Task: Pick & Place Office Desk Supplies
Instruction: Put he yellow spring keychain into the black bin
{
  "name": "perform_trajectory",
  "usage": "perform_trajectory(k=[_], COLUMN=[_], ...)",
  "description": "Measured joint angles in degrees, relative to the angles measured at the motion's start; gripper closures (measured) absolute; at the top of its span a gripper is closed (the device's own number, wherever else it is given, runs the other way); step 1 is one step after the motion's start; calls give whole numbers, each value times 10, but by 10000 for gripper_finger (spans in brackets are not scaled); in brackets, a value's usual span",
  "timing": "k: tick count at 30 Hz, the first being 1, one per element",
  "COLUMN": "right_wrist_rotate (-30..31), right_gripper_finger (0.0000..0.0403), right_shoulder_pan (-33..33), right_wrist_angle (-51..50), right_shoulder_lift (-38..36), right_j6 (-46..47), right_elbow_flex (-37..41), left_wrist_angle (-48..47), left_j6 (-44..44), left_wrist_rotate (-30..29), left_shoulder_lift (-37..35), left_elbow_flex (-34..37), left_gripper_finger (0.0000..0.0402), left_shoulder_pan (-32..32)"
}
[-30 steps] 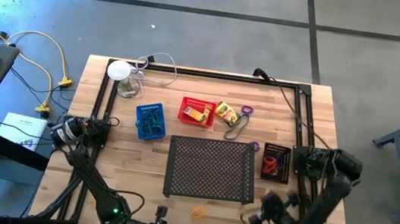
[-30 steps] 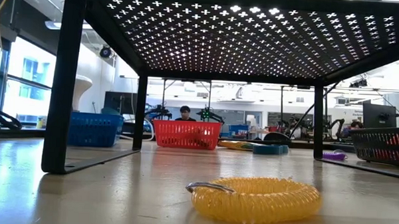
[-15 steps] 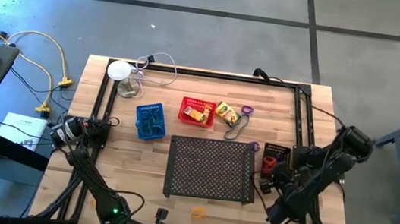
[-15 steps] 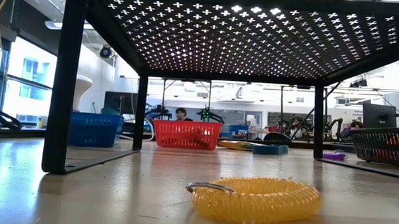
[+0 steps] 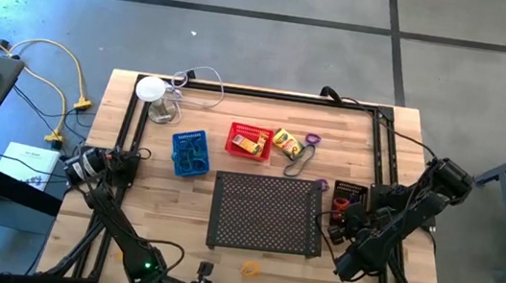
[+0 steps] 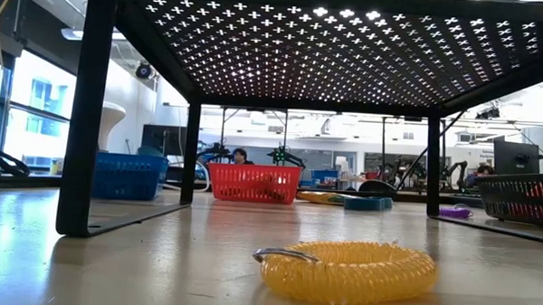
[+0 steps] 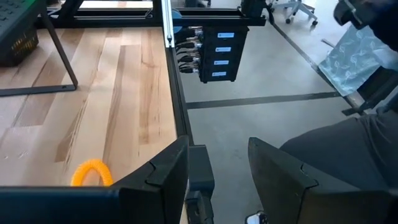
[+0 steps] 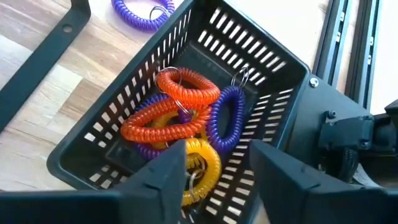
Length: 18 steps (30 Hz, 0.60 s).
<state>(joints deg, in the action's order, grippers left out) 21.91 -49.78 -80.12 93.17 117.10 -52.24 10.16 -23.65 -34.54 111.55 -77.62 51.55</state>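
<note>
My right gripper (image 8: 214, 167) (image 5: 338, 222) hangs open over the black mesh basket (image 8: 261, 50) (image 5: 349, 204) at the table's right. Orange (image 8: 177, 109), purple (image 8: 227, 118) and yellow (image 8: 202, 163) coil loops lie heaped in the basket. The yellow one lies just below and between my fingers. My left gripper (image 7: 217, 158) stands open with nothing in it beyond the table's near edge. Another yellow loop (image 5: 250, 269) (image 7: 92, 173) (image 6: 344, 268) lies flat on the wood near that edge. My right gripper points down into the black basket with its fingers on either side of the yellow loop (image 8: 205, 155). The loop lies on the other loops. I cannot tell whether a finger touches it.
The large black perforated tray (image 5: 266, 214) stands mid-table. Behind it are a blue basket (image 5: 190, 151), a red basket (image 5: 248, 142) holding a crayon box, a second crayon box (image 5: 287, 144), purple loops (image 5: 312, 140) (image 5: 321, 185) and a dark loop (image 5: 299, 162). A white disc (image 5: 150, 87) sits far left.
My right gripper has swung from near the table's near right corner toward the far edge, and now hangs over the black basket. My left arm and the yellow loop by the near edge have stayed still.
</note>
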Motion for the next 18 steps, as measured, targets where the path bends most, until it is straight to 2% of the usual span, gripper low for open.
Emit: perform_trajectory(k=[6, 12, 14, 18], right_wrist_rotate=[-1, -11, -18, -89], right_gripper_finger=[182, 175, 176, 176], right_shoulder_pan=[0, -2, -11, -38], right_wrist_angle=[-52, -95, -80, 23], right_shoulder_lift=[0, 1, 1, 1], right_j6=[-4, -18, -31, -58], right_elbow_flex=[-36, -115, -147, -193], left_wrist_angle=[-9, -27, -33, -44], left_j6=[-4, -4, -4, -4], left_wrist_rotate=[0, 0, 0, 0], left_shoulder_lift=[0, 0, 0, 0], left_elbow_flex=[0, 0, 0, 0], left_gripper_finger=[241, 241, 241, 241], left_shoulder_pan=[-1, 0, 0, 0])
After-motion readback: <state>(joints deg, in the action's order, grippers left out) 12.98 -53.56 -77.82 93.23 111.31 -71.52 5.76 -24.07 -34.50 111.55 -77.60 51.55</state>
